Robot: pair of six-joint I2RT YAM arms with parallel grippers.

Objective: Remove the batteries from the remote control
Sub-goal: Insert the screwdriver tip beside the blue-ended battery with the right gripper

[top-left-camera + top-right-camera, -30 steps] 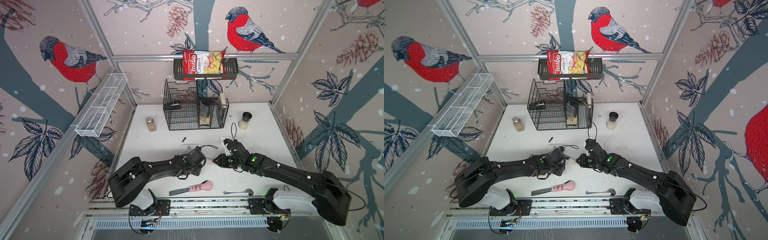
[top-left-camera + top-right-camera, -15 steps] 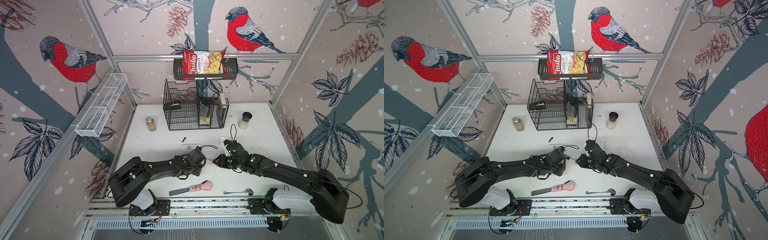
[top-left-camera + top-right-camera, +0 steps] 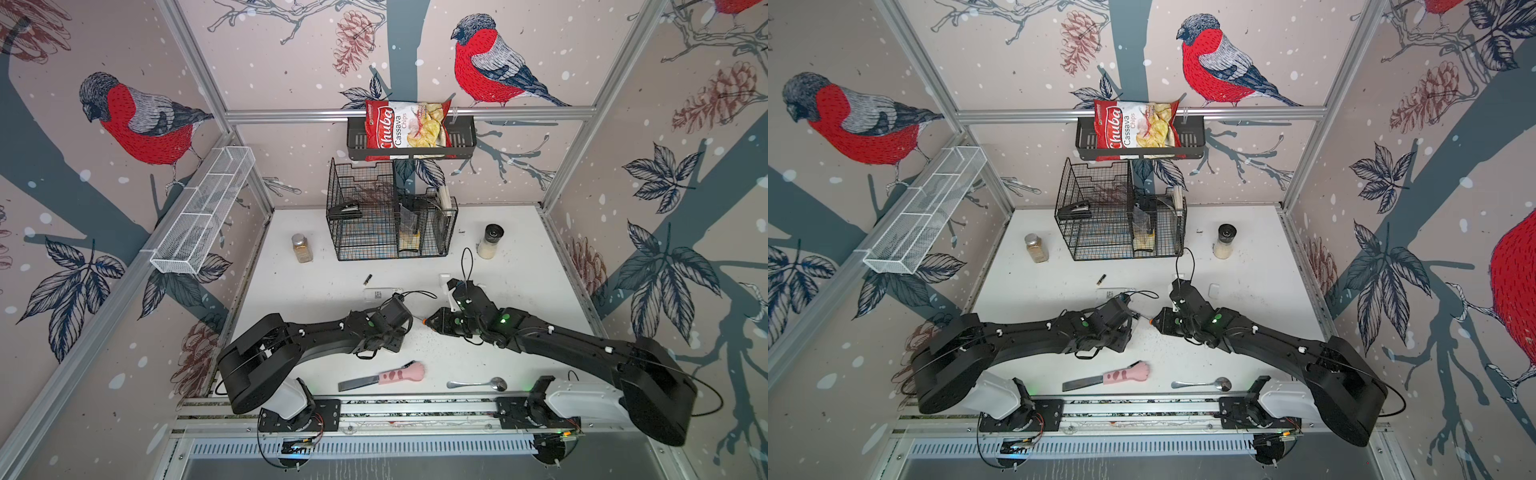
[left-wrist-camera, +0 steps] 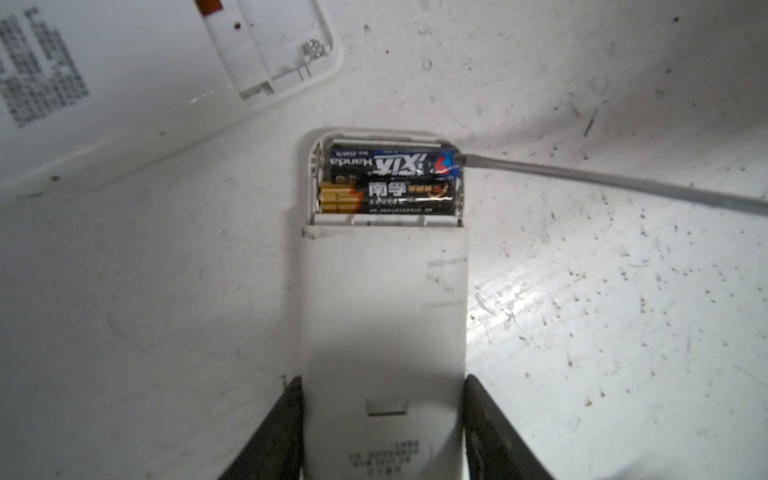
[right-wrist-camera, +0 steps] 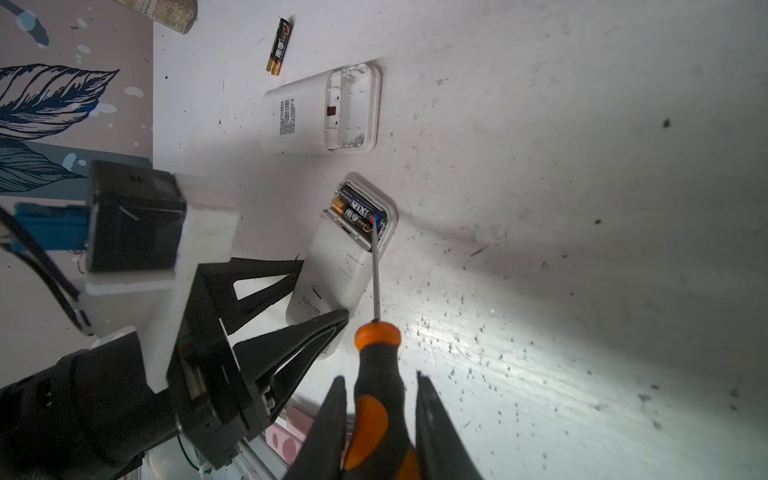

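Mid-bench, a loose battery [image 3: 368, 279] lies just behind a second remote [image 3: 382, 294] with an empty bay. Closer to the front edge, the left gripper [image 4: 382, 390] is clamped on the white remote control [image 4: 382, 299]. Its cover's off, with two batteries [image 4: 390, 178] seated side by side. The screwdriver [image 5: 376, 266] tip sits against the outer one's end, and the right gripper [image 5: 380, 382] is squeezing its orange-black handle.
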